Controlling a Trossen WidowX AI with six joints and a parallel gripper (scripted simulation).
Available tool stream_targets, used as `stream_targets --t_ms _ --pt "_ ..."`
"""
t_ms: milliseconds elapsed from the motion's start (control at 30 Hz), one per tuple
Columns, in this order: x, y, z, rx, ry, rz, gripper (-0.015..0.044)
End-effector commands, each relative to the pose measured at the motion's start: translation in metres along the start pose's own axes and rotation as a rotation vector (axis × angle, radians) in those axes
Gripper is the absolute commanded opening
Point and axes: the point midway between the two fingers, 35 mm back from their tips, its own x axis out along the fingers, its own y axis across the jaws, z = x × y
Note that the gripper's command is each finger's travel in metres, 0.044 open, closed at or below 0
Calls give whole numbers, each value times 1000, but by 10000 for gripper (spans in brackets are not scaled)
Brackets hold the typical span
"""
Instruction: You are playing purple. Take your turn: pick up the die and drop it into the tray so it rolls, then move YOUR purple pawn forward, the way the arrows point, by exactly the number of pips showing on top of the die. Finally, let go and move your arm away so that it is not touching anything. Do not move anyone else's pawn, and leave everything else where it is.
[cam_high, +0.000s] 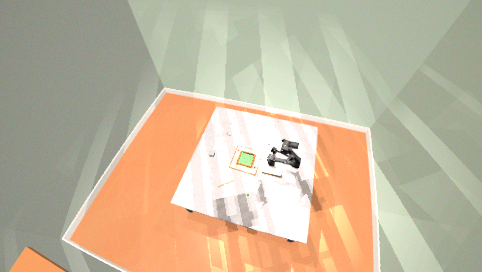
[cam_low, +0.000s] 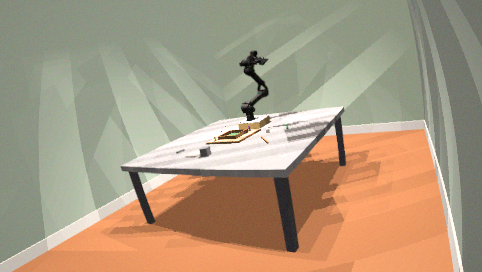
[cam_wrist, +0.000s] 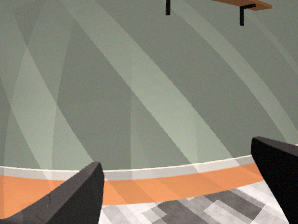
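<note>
My gripper (cam_low: 266, 60) (cam_wrist: 180, 159) is open, with nothing between its fingers. It is raised high above the table, over the arm's base and well clear of the game board (cam_high: 241, 169) (cam_low: 223, 142). The square tray (cam_high: 246, 159) (cam_low: 232, 134) has a green floor and sits in the middle of the board. A small purple pawn (cam_low: 249, 128) stands near the board's edge on the arm's side. A tiny pale block (cam_low: 268, 131) lies beside the board and may be the die. No pips can be read, and the arrows are too small to make out.
A green piece (cam_high: 248, 195) (cam_low: 287, 127) stands off the board. A thin wooden stick (cam_high: 226, 183) (cam_low: 264, 140) lies beside the board. A grey block (cam_high: 212, 154) (cam_low: 205, 151) and a flat grey piece (cam_low: 180, 151) lie beyond it. An orange piece (cam_low: 215, 138) is near the board's far corner.
</note>
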Motion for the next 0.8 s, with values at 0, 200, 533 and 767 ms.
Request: stream_targets --t_ms 0,200,533,767 --pt "0 -1 1 3 -3 1 374" --pt "-6 -53 21 170 -133 18 275" --pt "22 -196 3 655 -265 -77 275" --pt "70 -272 -72 955 -136 -248 275"
